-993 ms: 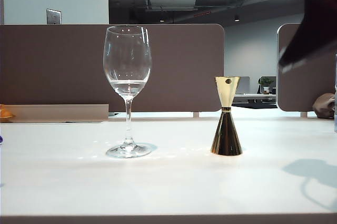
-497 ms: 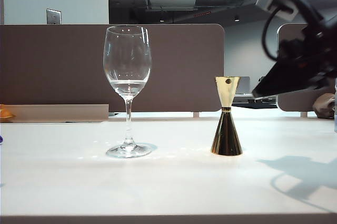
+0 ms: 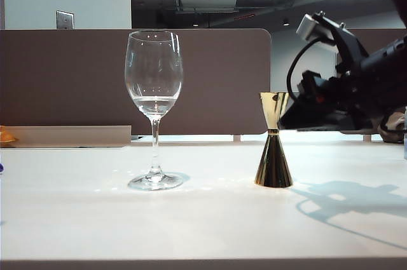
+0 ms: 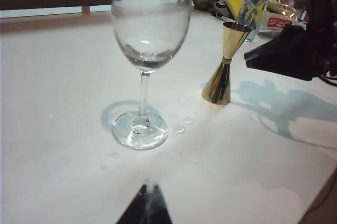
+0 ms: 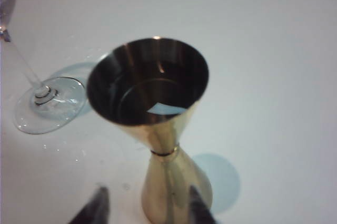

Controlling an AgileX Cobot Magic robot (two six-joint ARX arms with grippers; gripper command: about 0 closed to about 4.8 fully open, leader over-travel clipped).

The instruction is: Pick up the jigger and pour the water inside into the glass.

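Tall clear stemmed wine glass [image 3: 154,108] stands upright on the white worktop [image 3: 203,219], toward its left half, well back from the front edge. Its bowl holds a shallow layer of clear water [image 3: 153,101] at the bottom; a few droplets lie on the top beside its foot [image 4: 184,121].

Small shiny gold hourglass-shaped metal jigger [image 3: 273,140] stands upright right of centre, well apart from the glass. Its upper cup, seen from the right wrist cam, shows a bit of clear liquid low down w/ a bright reflection [image 5: 167,109].

Right gripper [image 5: 145,207] is just beside the jigger at upper-cup height, coming from the right edge; fingers spread apart, not clamped.

Left gripper [image 4: 146,208] is low near the front edge, facing the glass; only a dark tip shows, fingers together.
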